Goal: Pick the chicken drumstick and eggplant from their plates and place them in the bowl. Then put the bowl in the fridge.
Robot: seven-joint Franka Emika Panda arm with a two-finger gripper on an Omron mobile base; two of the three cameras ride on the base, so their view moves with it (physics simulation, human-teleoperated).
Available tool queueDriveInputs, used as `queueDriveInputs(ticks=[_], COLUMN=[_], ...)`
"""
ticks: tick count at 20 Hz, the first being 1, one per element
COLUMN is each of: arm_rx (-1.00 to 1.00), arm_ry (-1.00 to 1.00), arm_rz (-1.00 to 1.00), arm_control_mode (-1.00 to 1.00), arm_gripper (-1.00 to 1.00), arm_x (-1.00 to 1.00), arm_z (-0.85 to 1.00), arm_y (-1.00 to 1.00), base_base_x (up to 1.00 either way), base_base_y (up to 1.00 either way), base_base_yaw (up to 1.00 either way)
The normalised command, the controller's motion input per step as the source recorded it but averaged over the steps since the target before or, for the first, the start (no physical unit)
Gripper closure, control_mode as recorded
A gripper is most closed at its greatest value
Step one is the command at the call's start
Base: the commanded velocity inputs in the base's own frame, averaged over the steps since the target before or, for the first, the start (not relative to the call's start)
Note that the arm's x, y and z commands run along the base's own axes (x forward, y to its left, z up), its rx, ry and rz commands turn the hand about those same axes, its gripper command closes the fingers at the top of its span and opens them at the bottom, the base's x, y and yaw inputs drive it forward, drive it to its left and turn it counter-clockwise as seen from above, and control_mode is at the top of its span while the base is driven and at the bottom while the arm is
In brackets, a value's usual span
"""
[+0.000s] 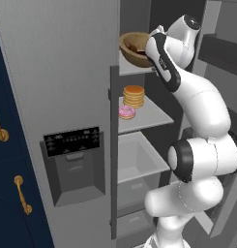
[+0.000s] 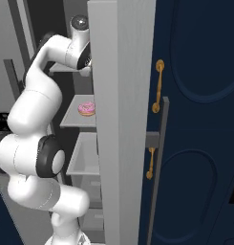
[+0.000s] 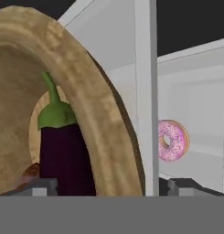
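The wooden bowl (image 1: 133, 46) rests tilted on the top shelf inside the open fridge (image 1: 66, 87). In the hand view the bowl (image 3: 99, 114) is seen close up, with the dark purple eggplant (image 3: 63, 155) lying in it, green stem up. A bit of the reddish-brown chicken drumstick (image 3: 27, 173) shows beside the eggplant. My gripper (image 3: 111, 187) is open. Its fingertips (image 3: 42, 186) stand on either side of the bowl's rim, with gaps to it. In the left base view the white wrist covers the hand at the bowl's right edge. The plates are out of view.
A pancake stack (image 1: 133, 96) and a pink donut (image 1: 126, 112) (image 3: 172, 140) sit on the shelf below the bowl. A white drawer (image 1: 139, 162) lies lower still. The fridge's open door edge (image 2: 121, 119) stands right of the arm. Navy cabinets (image 2: 195, 119) with gold handles flank the fridge.
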Motion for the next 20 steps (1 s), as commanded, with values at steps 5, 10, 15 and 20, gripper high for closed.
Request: queueDriveInputs(ticks=[5,10,15,20], arm_rx=[0.0,0.0,0.0,0.0], arm_ry=[-0.11,-0.18,-0.11,0.0], arm_rz=[0.0,-0.02,-0.05,-0.09], arm_control_mode=[-1.0,-1.0,-1.0,-1.0], arm_gripper=[-1.0,-1.0,-1.0,-1.0], arm_x=[0.08,0.0,-0.41,-1.0], arm_z=[-0.01,0.0,0.28,0.35], arm_y=[0.0,0.01,0.21,0.25], base_base_x=[0.0,0.0,0.0,0.0], base_base_y=[0.0,0.0,0.0,0.0], base_base_yaw=[0.0,0.0,0.0,0.0])
